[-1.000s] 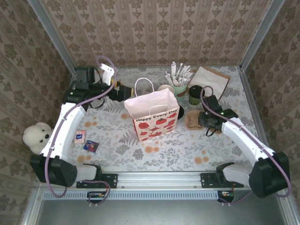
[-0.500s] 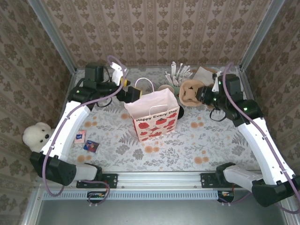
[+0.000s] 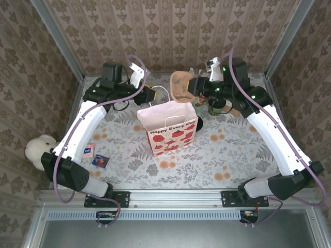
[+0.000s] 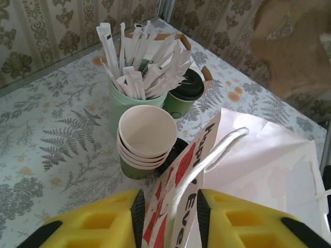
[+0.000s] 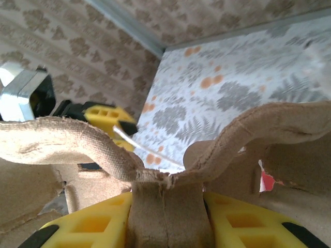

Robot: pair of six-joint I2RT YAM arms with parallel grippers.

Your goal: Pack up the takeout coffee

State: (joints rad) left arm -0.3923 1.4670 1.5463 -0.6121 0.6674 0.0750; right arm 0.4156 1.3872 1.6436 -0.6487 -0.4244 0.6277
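1. Top external view, far left: a white plush toy (image 3: 40,149) sits at the table's (image 3: 232,155) edge. Two small packets (image 3: 94,156) lie near it, their print too small to read.
2. The left gripper (image 4: 170,204) is at the far left corner of the gift bag (image 3: 170,124). Its yellow fingers are drawn close together, with the bag's white handle between them. They appear to be closing on the handle, presumably to steady the mouth.
3. The bag stands upright mid-table. Its near face reads "Happy Every Day" above red fruit prints. The left wrist view catches only fragments of that lettering.
4. The takeout coffee cup (image 4: 147,132) has a green wall and a cream inside. It sits on the table just beyond the bag's far edge, on top of what looks like a stack of similar cups. It is beside the green cup of paper-wrapped sticks (image 4: 120,98) and a black-lidded cup (image 4: 187,89). The marks on the stick wrappers are illegible.
5. The right gripper (image 5: 165,206) is clamped on the centre rib of a brown pulp cup carrier (image 3: 180,85), held in the air above the bag's far rim.
6. Progress looks early. The carrier is lifted and the bag is being steadied, but the cup is in neither. The cup has yet to go into the carrier and the carrier into the bag.
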